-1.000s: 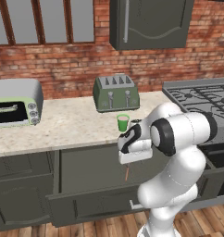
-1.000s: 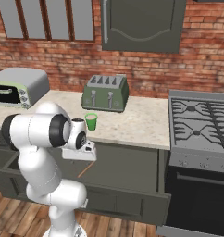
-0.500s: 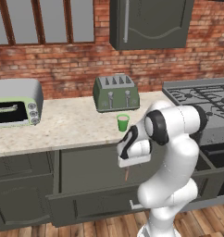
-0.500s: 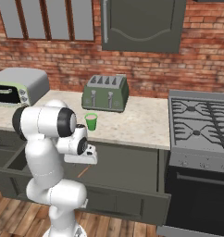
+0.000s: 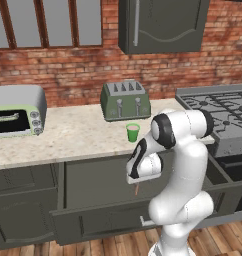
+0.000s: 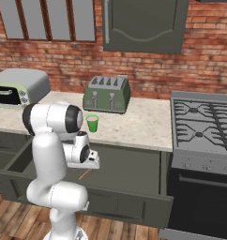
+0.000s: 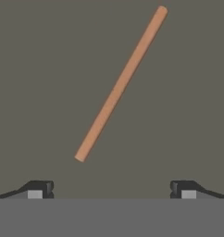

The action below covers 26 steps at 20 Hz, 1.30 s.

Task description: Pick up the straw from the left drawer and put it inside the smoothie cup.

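Gripper (image 7: pixel 111 190) mine, jaws wide, empty | over straw (image 7: pixel 121 84) in left drawer (image 5: pixel 143 212) | risk: thin diagonal straw rolls from pinch

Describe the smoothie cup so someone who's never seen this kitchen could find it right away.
Start at the counter below the brick wall, between the toaster oven and the stove. In front of the green toaster stands the cup, near the counter's front edge. It is the one small, tapered, translucent green thing there, far smaller than either appliance.
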Tool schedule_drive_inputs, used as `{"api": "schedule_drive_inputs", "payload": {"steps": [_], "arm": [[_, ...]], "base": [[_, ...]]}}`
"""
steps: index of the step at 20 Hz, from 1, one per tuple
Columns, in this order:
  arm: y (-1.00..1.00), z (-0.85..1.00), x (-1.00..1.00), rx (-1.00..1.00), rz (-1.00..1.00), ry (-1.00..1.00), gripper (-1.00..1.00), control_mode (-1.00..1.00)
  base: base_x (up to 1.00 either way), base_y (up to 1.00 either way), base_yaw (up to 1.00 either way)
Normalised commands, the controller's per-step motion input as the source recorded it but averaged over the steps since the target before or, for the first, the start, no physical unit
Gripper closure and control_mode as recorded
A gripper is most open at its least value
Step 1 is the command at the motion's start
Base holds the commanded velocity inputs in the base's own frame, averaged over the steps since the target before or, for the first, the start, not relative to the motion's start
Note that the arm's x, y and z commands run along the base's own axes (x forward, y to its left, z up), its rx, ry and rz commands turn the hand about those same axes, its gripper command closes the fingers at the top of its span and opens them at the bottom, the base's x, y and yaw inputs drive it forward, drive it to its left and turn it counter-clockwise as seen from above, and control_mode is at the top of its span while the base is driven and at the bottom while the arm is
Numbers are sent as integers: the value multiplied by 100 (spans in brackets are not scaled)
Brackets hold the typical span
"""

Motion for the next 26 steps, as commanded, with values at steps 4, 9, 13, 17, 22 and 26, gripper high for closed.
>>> {"api": "schedule_drive_inputs", "payload": {"steps": [4, 9, 13, 17, 22, 26], "arm": [[5, -16, 20, 0, -2, -7, -100, -100], [6, -13, 25, 0, -3, -5, -100, -100], [1, -9, 29, 0, -3, -4, -100, -100], [0, -10, 28, 0, -3, -2, -100, -100], [0, -17, 20, 0, -4, -2, -100, -100], [0, -25, 11, 0, -4, -2, -100, -100]], "base": [[0, 0, 0], [0, 0, 0], [0, 0, 0], [0, 0, 0], [0, 0, 0], [0, 0, 0]]}}
